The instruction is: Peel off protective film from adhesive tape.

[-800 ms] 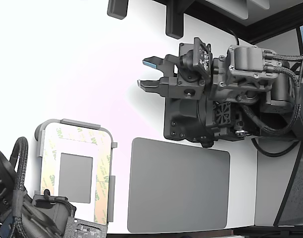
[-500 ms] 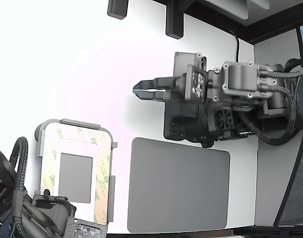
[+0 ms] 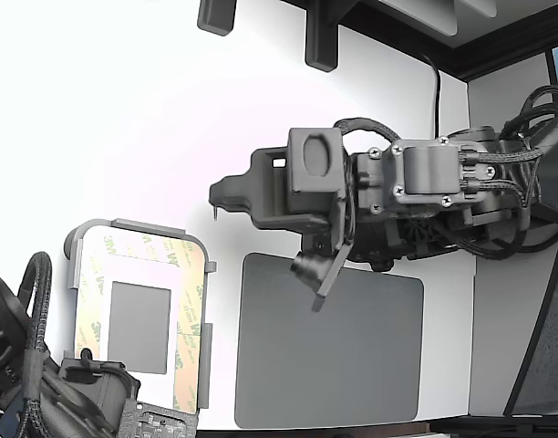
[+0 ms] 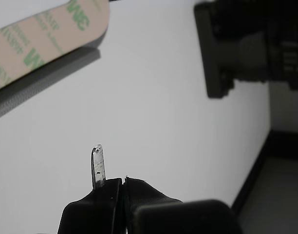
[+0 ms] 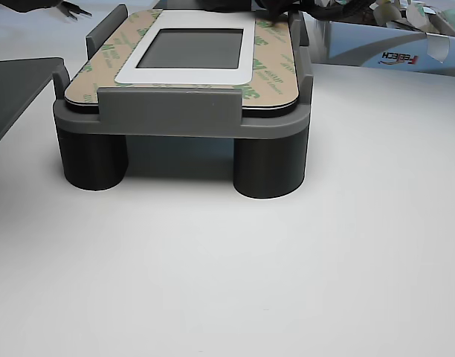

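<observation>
A white rounded plate [image 3: 138, 274] sits in a grey fixture [image 3: 124, 225] at the exterior view's lower left. Tan tape strips faced with 3M-printed film [image 3: 189, 339] frame its small grey rectangle [image 3: 139, 327]. The film also shows in the other view [image 5: 272, 63] and in a corner of the wrist view [image 4: 39, 41]. My gripper [image 3: 215, 203] hangs over bare table, up and to the exterior view's right of the fixture, apart from it. In the wrist view the gripper [image 4: 116, 178] has its jaws together with nothing between them, and a thin blade tip [image 4: 98, 163] sticks out.
A large dark grey rounded mat [image 3: 329, 342] lies to the exterior view's right of the fixture, partly under my arm. A second arm's dark body [image 3: 51, 397] sits by the fixture's near end. Black mounts [image 3: 321, 41] stand at the far edge. A printed box [image 5: 391, 52] stands behind the fixture.
The gripper went from open to shut. The wrist rolled over and the tip moved toward the exterior view's left and down, closer to the fixture.
</observation>
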Motion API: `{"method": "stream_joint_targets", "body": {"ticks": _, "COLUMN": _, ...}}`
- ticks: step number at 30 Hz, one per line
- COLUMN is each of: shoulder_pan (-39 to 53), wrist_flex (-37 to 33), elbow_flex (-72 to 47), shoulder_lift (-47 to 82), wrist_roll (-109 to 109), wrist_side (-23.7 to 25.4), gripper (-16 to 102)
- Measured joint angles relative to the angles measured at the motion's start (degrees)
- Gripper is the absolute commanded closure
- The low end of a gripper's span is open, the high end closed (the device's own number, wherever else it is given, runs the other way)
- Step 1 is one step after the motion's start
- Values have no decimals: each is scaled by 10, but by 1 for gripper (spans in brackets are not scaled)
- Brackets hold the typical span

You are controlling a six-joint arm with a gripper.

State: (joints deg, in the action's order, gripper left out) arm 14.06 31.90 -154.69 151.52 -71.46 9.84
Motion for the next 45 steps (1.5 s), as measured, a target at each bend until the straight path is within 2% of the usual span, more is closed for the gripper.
{"method": "stream_joint_targets", "body": {"ticks": 7, "shoulder_pan": 10, "wrist_flex": -112, "elbow_flex": 11, "shoulder_lift": -119, "wrist_roll": -69, "wrist_side": -99, "gripper": 98}}
{"method": "stream_joint_targets", "body": {"ticks": 10, "shoulder_pan": 23, "wrist_flex": -129, "elbow_flex": 48, "shoulder_lift": -173, "wrist_roll": -75, "wrist_side": -144, "gripper": 98}}
{"method": "stream_joint_targets", "body": {"ticks": 12, "shoulder_pan": 48, "wrist_flex": -130, "elbow_flex": 70, "shoulder_lift": -206, "wrist_roll": -85, "wrist_side": -151, "gripper": 98}}
{"method": "stream_joint_targets", "body": {"ticks": 18, "shoulder_pan": 110, "wrist_flex": -149, "elbow_flex": 102, "shoulder_lift": -266, "wrist_roll": -125, "wrist_side": -77, "gripper": 98}}
{"method": "stream_joint_targets", "body": {"ticks": 22, "shoulder_pan": 139, "wrist_flex": -167, "elbow_flex": 105, "shoulder_lift": -290, "wrist_roll": -164, "wrist_side": -45, "gripper": 98}}
{"method": "stream_joint_targets", "body": {"ticks": 30, "shoulder_pan": 178, "wrist_flex": -142, "elbow_flex": 162, "shoulder_lift": -348, "wrist_roll": -200, "wrist_side": -43, "gripper": 97}}
{"method": "stream_joint_targets", "body": {"ticks": 37, "shoulder_pan": 232, "wrist_flex": -103, "elbow_flex": 232, "shoulder_lift": -417, "wrist_roll": -185, "wrist_side": 4, "gripper": 97}}
{"method": "stream_joint_targets", "body": {"ticks": 45, "shoulder_pan": 236, "wrist_flex": -111, "elbow_flex": 250, "shoulder_lift": -439, "wrist_roll": -235, "wrist_side": -11, "gripper": 97}}
